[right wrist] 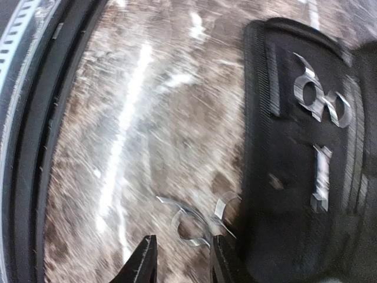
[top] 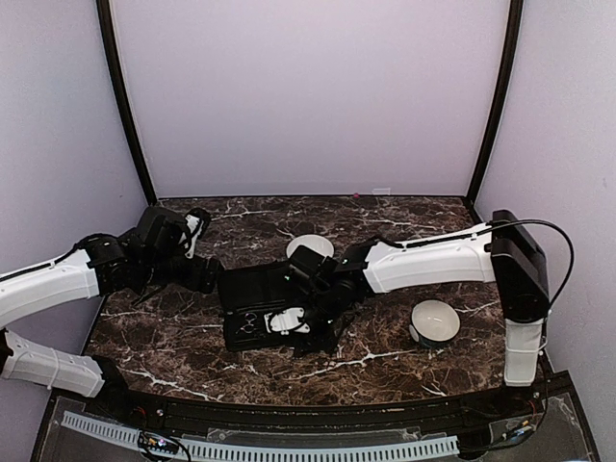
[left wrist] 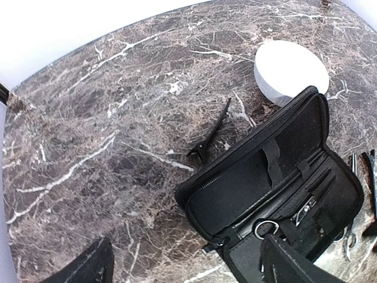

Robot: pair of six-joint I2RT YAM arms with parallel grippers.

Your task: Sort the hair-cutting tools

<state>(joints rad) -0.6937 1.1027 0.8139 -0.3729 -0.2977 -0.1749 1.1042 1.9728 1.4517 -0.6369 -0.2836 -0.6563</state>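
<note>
An open black case (top: 252, 289) lies mid-table. Silver scissors (top: 252, 324) sit strapped inside it, and their rings show in the right wrist view (right wrist: 321, 97). Another pair of silver scissors (right wrist: 200, 223) lies on the marble beside the case edge, blurred, its ring handles just ahead of my open right gripper (right wrist: 184, 262) and between its fingertips (right wrist: 141, 262). A slim black clip (left wrist: 212, 132) lies on the table behind the case (left wrist: 265, 177). My left gripper (left wrist: 188, 265) is wide open at the case's left end, one finger (left wrist: 294, 265) over the case.
One white bowl (top: 310, 247) stands behind the case, also seen in the left wrist view (left wrist: 291, 71). A second white bowl (top: 435, 320) stands at the right. Thin dark tools (left wrist: 370, 177) lie past the case's far side. The table's black front rim (right wrist: 35, 177) is close.
</note>
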